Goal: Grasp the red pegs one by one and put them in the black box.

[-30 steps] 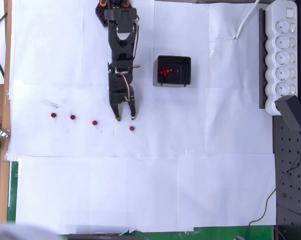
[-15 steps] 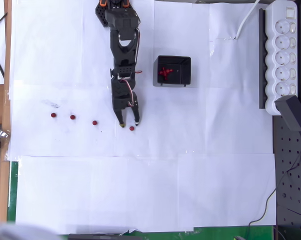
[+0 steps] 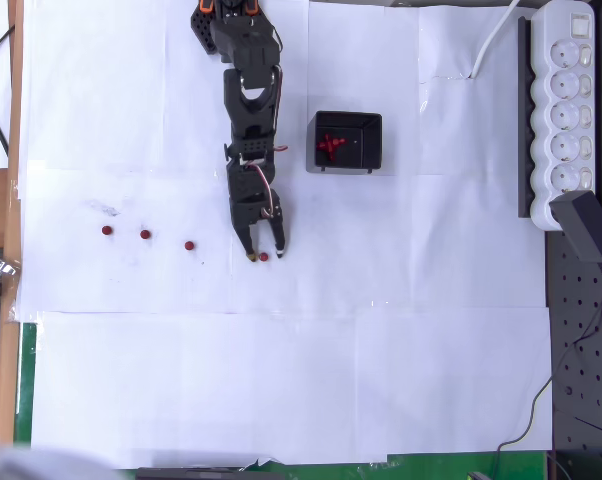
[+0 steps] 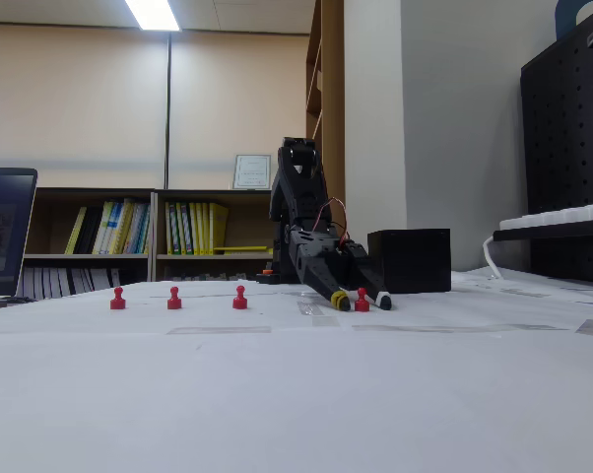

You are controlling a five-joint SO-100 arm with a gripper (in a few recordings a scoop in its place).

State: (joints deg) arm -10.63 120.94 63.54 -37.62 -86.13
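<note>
We are straddling the small upright red peg (image 3: 264,257) with our black two-finger hand (image 3: 265,256), fingers apart and lowered to the white paper-covered tabletop (image 3: 381,330) for closing.

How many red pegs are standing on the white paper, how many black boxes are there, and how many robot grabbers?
Red pegs standing on the paper: 4, at and
Red pegs in the box: a small pile, too tangled to count
Black box: 1
End effector: 1
Total counted: 6
</note>
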